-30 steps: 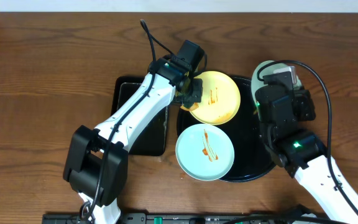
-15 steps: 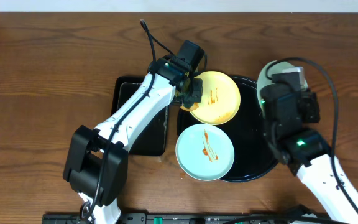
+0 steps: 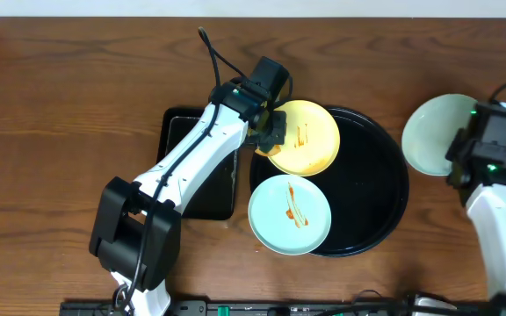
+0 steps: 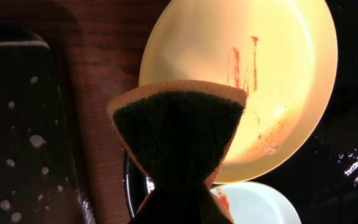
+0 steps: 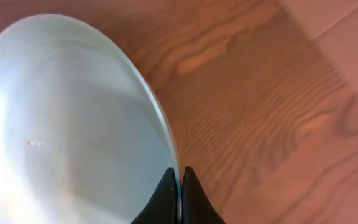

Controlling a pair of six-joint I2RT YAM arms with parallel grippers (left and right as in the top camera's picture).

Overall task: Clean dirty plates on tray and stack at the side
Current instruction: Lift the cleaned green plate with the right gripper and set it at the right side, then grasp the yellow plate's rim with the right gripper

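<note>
At the left gripper, a tight pinch on a sponge, squeezed at the waist and fanning out wide above the pinch. Sponge dark and coarse on the scouring face, edged with orange foam. Poised at the left edge of the yellow plate, right where plate meets wood; touching or not, impossible to tell. Across that plate's smooth, glossy, round face, thin red sauce streaks and a scatter of speckles.

At the right gripper, a narrow clamp on the rim of a mint plate, one fingertip on either side of the thin edge. Smooth, pale and round, clean but for one tiny reddish fleck. Out over the wooden table, apart from the tray and to its right; resting or lifted, not clear.

In the tray, two plates: the yellow plate at the upper left, overhanging the raised rim, and a second mint plate at the lower left, likewise overlapping the rim, with an orange-red smear near the middle. Tray large and round, its floor black and glossy with bright wet glints.

Just left of the tray, a smaller rectangular black sponge tray, dotted with water drops and partly hidden under the left arm. Brown wood grain all around.
</note>
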